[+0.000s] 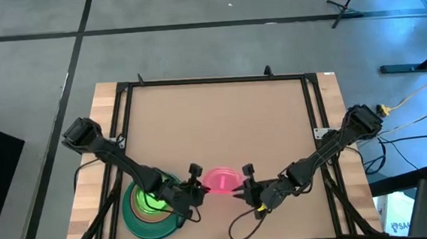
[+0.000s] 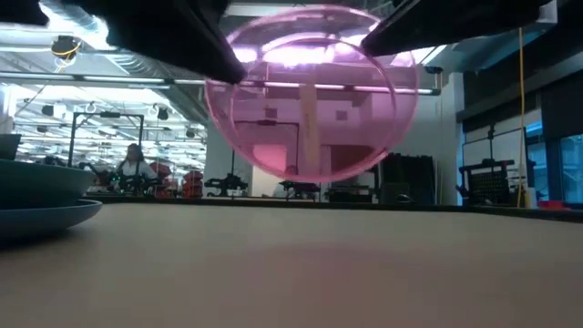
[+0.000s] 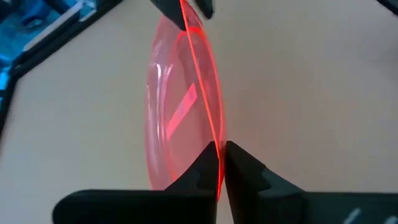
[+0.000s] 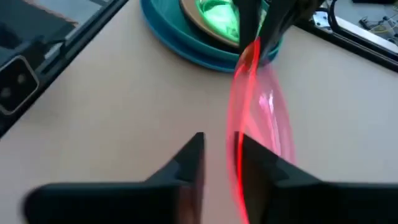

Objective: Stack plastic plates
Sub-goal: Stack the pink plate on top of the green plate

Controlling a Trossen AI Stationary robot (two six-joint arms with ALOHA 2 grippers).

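Observation:
A small translucent pink plate (image 1: 220, 179) hangs in the air between my two grippers, tilted steeply, with its face toward the table's near edge (image 2: 310, 100). My left gripper (image 1: 197, 182) is shut on the rim on its left side. My right gripper (image 4: 221, 146) is open at the opposite rim, one finger on either side of the edge. To the left stands a stack (image 1: 153, 206): large teal and blue plates at the bottom, a peach rim, and translucent green plates on top (image 4: 217, 15). It rests flat on the table near the near edge. My left gripper (image 3: 219, 149) pinches the pink plate's rim (image 3: 216, 134) between its two fingers, coming at a slant from the table's left. The plate is lifted clear of the table and stands steeply tilted. My right gripper: the rim (image 4: 239, 152) runs close along one finger (image 4: 261, 165); I cannot tell whether it touches.
A dark frame (image 1: 211, 80) borders the brown table top. Bare board lies beyond the grippers toward the far edge and to the right. The stack's teal rim (image 2: 36, 214) shows at the left in the low view. A person sits far off in the room (image 2: 135, 164).

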